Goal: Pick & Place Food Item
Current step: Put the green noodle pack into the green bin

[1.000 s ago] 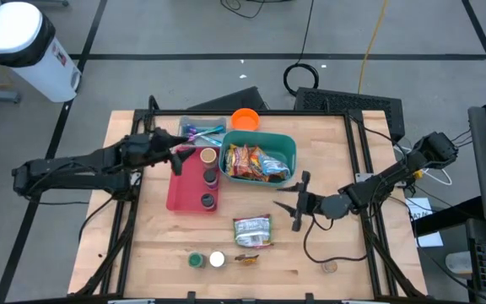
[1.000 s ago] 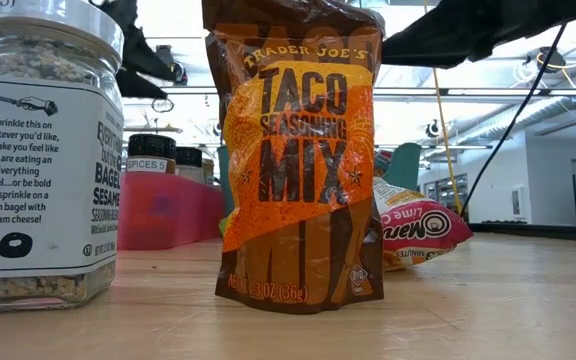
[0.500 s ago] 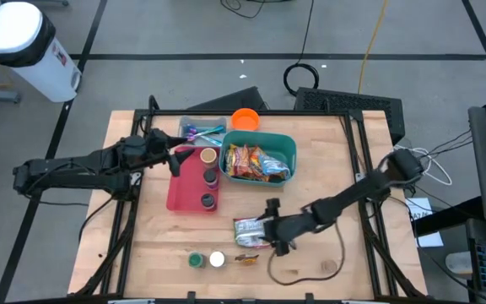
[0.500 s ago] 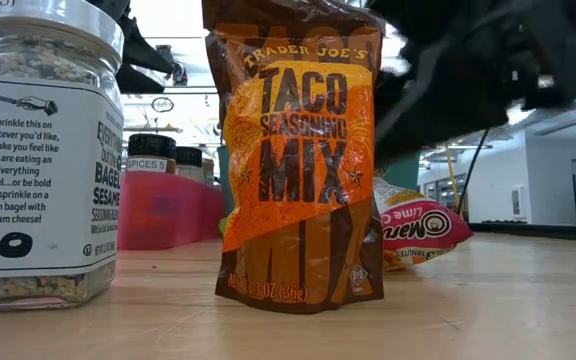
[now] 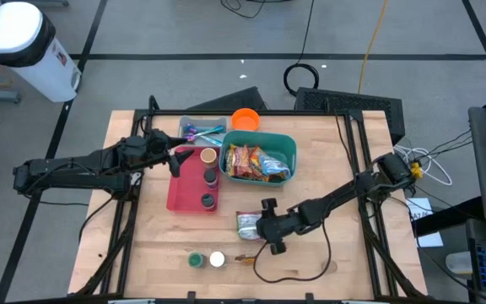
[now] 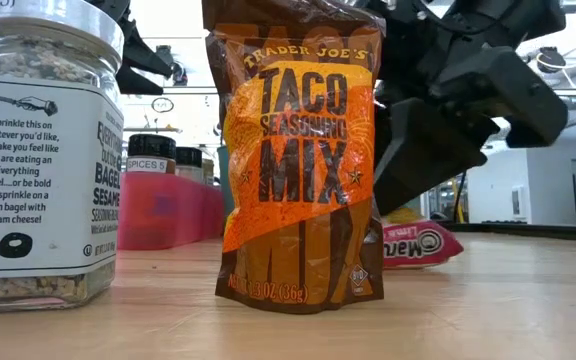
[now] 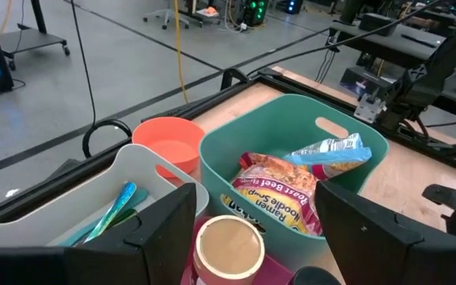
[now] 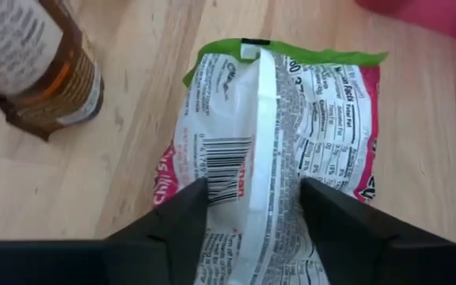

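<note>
right gripper (image 5: 267, 226) now over pink-green ramen packet (image 8: 275, 150)

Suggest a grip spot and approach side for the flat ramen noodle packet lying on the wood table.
Probably from straight above, across the short width of the flat pink-and-green ramen packet. It lies seam-side up, with bare wood either side. The right gripper is open and straddles the raised white back seam, a natural centreline. Avoid the thin crimped green end; it would likely slip.
</note>
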